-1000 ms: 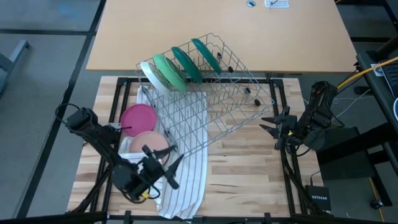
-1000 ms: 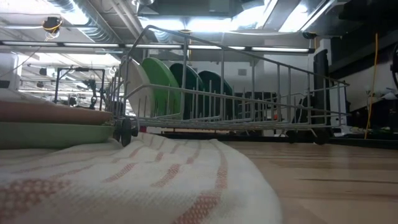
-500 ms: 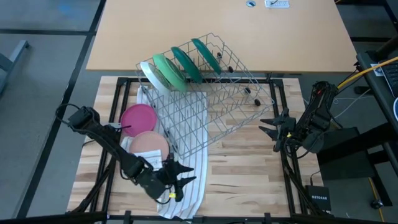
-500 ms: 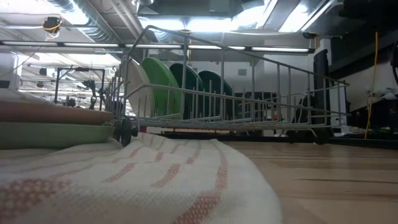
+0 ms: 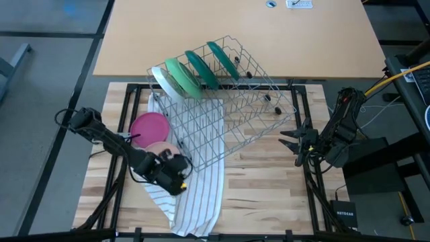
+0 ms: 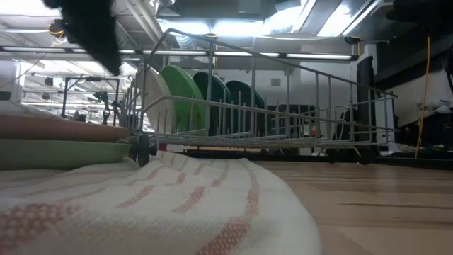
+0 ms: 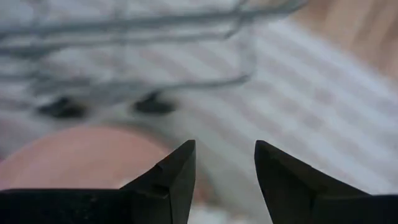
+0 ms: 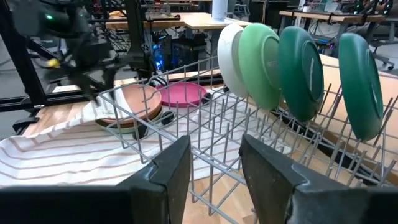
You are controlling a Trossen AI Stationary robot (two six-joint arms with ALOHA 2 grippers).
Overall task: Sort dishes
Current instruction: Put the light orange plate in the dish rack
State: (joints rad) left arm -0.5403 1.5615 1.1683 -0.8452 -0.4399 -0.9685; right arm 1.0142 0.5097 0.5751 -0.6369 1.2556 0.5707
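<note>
over striped cloth, left gripper hovers open by peach plate.

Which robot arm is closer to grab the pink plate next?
Probably the left. Its open left gripper hovers right over the peach-pink plate on the striped cloth. The right gripper, also open, waits at the far side of the wire rack.

A small black box at the table's edge reads "NETGEAR".
</note>
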